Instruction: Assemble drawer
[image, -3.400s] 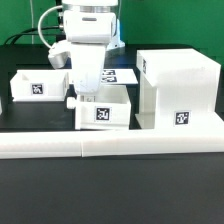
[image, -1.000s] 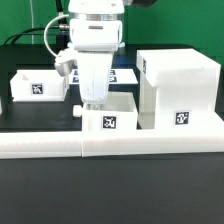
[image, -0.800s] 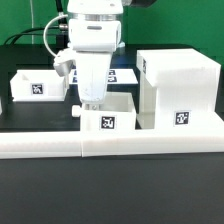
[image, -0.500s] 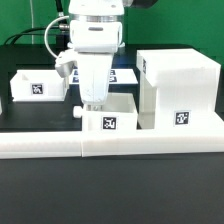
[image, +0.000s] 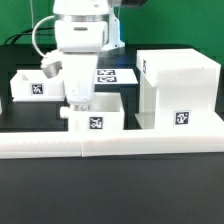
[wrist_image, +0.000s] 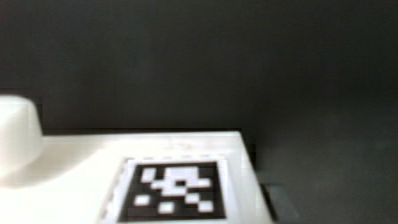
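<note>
In the exterior view the arm reaches down from above, and its end effector sits at the rim of the middle tray, on the side toward the exterior view's left. The white fingers blend into the white plastic there, but they are clenched on the wall, not merely resting against it. This tray is an open box with a square tag on its front face and a small knob sticking out on the exterior view's left. It stands on the black surface, just behind the long white border bars.

The tall housing stands just beside this tray on the exterior view's right, upright, with one tag low on its front and another on its side face. The second tray sits farther back on the exterior view's left, apart from the middle tray, and shows a tag on its front. The marker board lies flat behind the arm, partly hidden by it.

The wrist view is blurred. It shows a flat white face, probably part of the middle tray, carrying a black-and-white tag, with the dark surface beyond it. A rounded white shape stands at the picture's edge beside that face; what it is cannot be made out.
</note>
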